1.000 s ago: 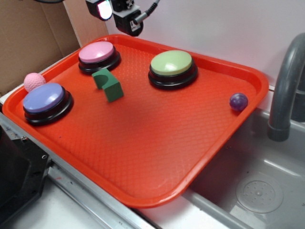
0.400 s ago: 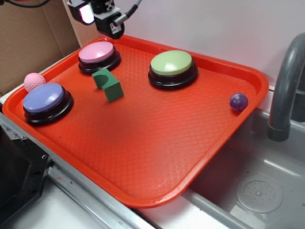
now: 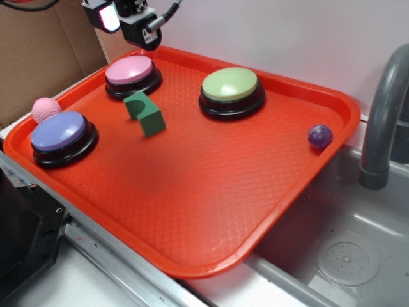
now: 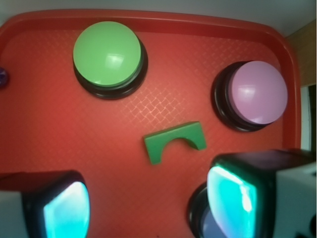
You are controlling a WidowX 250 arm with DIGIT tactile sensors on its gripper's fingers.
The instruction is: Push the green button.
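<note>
Pincer (image 4: 148,203), jaws spread and empty, hangs well off the untouched pale-green domed push-button on its black base (image 3: 230,86); nothing pressed yet.

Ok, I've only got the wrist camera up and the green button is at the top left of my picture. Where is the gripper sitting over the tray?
Observer: In the exterior view the gripper hangs high over the tray's far corner by the pink button, well off to one side of the green button.
Operator: Anything near the purple button I can't see?
Observer: A pink ball sits at the tray's edge just behind the purple button.
Operator: And past the green button's side?
Observer: A sink with a grey faucet lies right alongside the tray.
</note>
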